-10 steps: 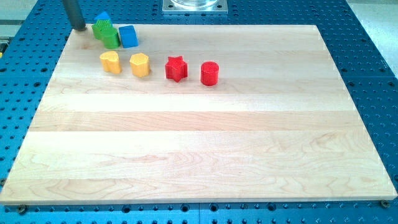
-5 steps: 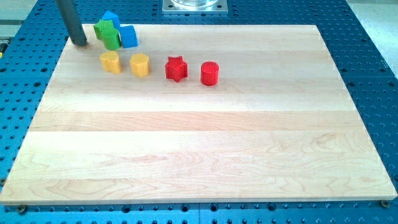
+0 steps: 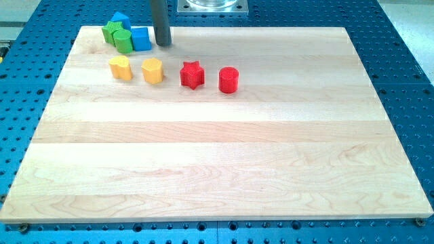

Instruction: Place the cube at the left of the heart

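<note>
- Camera view: a pale wooden board, the surface [image 3: 217, 156], lies on a blue perforated metal base [image 3: 407, 61] and fills most of the frame.
- The arm carries no pincer, so there is nothing to be open, closed or gripping; it ends in a straight dark grey rod, and my tip [image 3: 163, 45] rests on the surface in the upper left of the frame.
- My tip stands just to the right of the blue plastic cube [image 3: 141, 38]; a thin gap seems to separate them, though I cannot tell for sure.
- The blue cube, the task's block, sits at the right end of a tight cluster near the top-left corner of the surface.
- Against the cube's left side is a green plastic cylinder [image 3: 123, 42], and further left a green plastic star-like block [image 3: 111, 31].
- Behind them, at the top edge, a second blue plastic block [image 3: 121, 19] with a peaked top shows; its exact shape is unclear.
- Below the cluster a row runs to the right: the yellow plastic heart [image 3: 121, 67], a yellow plastic hexagonal block [image 3: 152, 70], a red plastic star [image 3: 192, 74] and a red plastic cylinder [image 3: 229, 80], each apart from the next.
- The blue cube is above and slightly right of the yellow heart, not touching it.
</note>
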`<state>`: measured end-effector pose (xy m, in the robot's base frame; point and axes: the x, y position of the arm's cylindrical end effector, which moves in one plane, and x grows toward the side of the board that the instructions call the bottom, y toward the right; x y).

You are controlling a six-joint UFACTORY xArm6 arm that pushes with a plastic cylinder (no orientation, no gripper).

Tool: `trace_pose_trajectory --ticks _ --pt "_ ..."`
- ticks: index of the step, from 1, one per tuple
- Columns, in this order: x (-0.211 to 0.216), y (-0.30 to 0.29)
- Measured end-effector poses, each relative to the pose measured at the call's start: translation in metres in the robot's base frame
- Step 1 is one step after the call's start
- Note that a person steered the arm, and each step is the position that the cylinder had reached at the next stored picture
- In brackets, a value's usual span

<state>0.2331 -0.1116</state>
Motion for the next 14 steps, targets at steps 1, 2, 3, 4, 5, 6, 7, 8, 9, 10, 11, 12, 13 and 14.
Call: trace_pose_trajectory --ticks 1,2,3,4,5,6,7,8,9,10,11,12,13,14 --pt "-0.025 -0.003" --pt "-0.025 -0.022" --pt "-0.008 -0.046" --pt "0.010 -0.046" --pt "0.016 -0.012" --pt "0.016 -0.005" --pt "-0.003 -0.013" --pt "0.004 -0.035" --pt "0.011 -0.050" --pt "0.029 -0.047" --pt "0.038 -0.050" --pt "0.042 -0.074" --pt "0.051 -0.092" --pt "0.058 -0.108"
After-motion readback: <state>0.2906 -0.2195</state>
